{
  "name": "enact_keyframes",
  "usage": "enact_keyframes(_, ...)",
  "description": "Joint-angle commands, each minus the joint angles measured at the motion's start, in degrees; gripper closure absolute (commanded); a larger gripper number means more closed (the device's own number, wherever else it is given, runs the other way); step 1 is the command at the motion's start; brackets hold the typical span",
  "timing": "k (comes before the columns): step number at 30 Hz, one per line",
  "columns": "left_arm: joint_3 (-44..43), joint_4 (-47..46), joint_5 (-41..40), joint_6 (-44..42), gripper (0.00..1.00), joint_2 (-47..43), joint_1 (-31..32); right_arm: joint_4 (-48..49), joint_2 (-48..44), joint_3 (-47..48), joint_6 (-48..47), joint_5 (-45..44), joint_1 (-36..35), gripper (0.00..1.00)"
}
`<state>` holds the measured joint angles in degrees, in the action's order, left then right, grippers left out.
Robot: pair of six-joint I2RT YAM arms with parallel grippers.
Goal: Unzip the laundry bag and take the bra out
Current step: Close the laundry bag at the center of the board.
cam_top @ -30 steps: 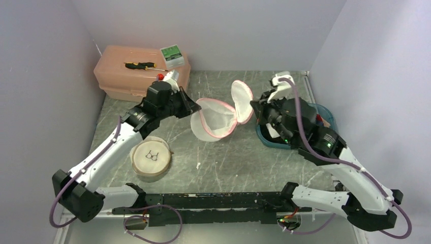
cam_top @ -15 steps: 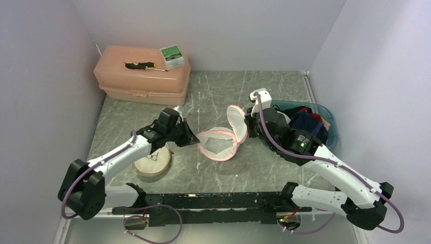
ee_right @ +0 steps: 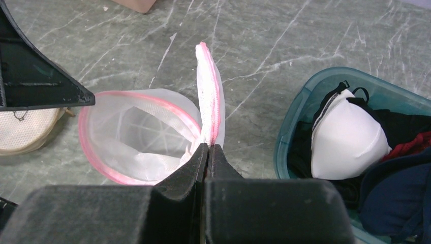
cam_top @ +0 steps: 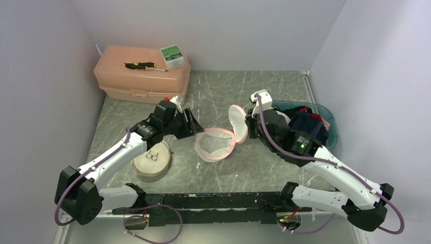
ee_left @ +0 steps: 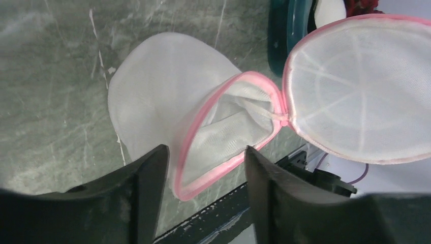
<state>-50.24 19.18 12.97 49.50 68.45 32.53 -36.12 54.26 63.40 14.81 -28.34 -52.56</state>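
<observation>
Though its jaws stand about half apart, the left gripper [ee_left: 204, 152] has hold of nothing that I can see. The pink rim [ee_right: 137, 95] of the laundry bag [cam_top: 216, 145] lies just past its 2 fingers, and I cannot tell whether they touch it. The bag sits on the table [cam_top: 223, 86] between the 2 arms with its mouth gaping. I make out nothing inside but its own mesh.

At the bag's right side the round lid [cam_top: 237, 122] stands up on edge, joined to the bag at 1 spot. The right gripper [ee_right: 207, 147] pinches the lid's hem there, jaws shut tight on it. Further right, a teal tub [ee_right: 292, 117] holds dark clothes and 1 white moulded cup, which I take to be the bra [ee_right: 345, 142], lying outside the bag.

The bag looks feather-light and limp, with only the rim keeping any shape. I'd guess bare mesh would slip from smooth fingers, so the piped hem is the place to grip. The bra seems light too, with a squashy cup and straps that could snag. Its cup edge is the best hold.
</observation>
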Motion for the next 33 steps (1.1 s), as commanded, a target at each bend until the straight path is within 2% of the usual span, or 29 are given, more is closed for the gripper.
enact_keyframes(1, -3.99, 1.84, -2.25, -3.23, 0.3, -1.11, -0.2, 1.85, -0.51, 0.27, 0.95, -1.03, -0.23, 1.0)
enact_keyframes(3, -3.91, 1.79, -2.88, -3.8, 0.23, -2.67, -0.19, 2.22, -0.79, -0.02, 0.97, -0.65, -0.26, 1.0)
enact_keyframes(8, -4.19, -1.53, -1.32, 0.04, 0.17, -5.1, -0.22, 4.91, -2.44, -2.15, -1.36, 1.15, -0.26, 1.0)
enact_keyframes(15, -9.94, -1.43, 1.88, 19.7, 0.13, -0.47, 0.57, 8.07, -3.22, -4.85, -4.36, 0.45, -0.25, 1.0)
enact_keyframes(17, -11.5, -1.88, 0.71, 23.8, 0.06, 1.07, 1.76, 8.84, -3.2, -5.45, -5.1, 0.18, -0.31, 1.0)
enact_keyframes(18, -12.92, -1.4, -0.29, 25.05, 0.05, 1.95, 2.65, 9.2, -3.15, -5.81, -5.33, 0.02, -0.36, 1.0)
enact_keyframes(21, -20.89, 3.51, -4.57, 25.09, 0.05, 6.57, 5.48, 9.47, -2.66, -6.15, -5.91, -0.86, -0.64, 1.0)
enact_keyframes(26, -34.81, 16.67, -6.87, 26.13, 0.05, 15.98, 7.18, 9.56, -1.97, -6.22, -6.26, -2.11, -1.27, 1.0)
enact_keyframes(33, -40.33, 17.32, -4.61, 28.54, 0.05, 23.01, 8.62, 9.75, -0.51, -6.03, -6.81, -3.6, -2.1, 1.0)
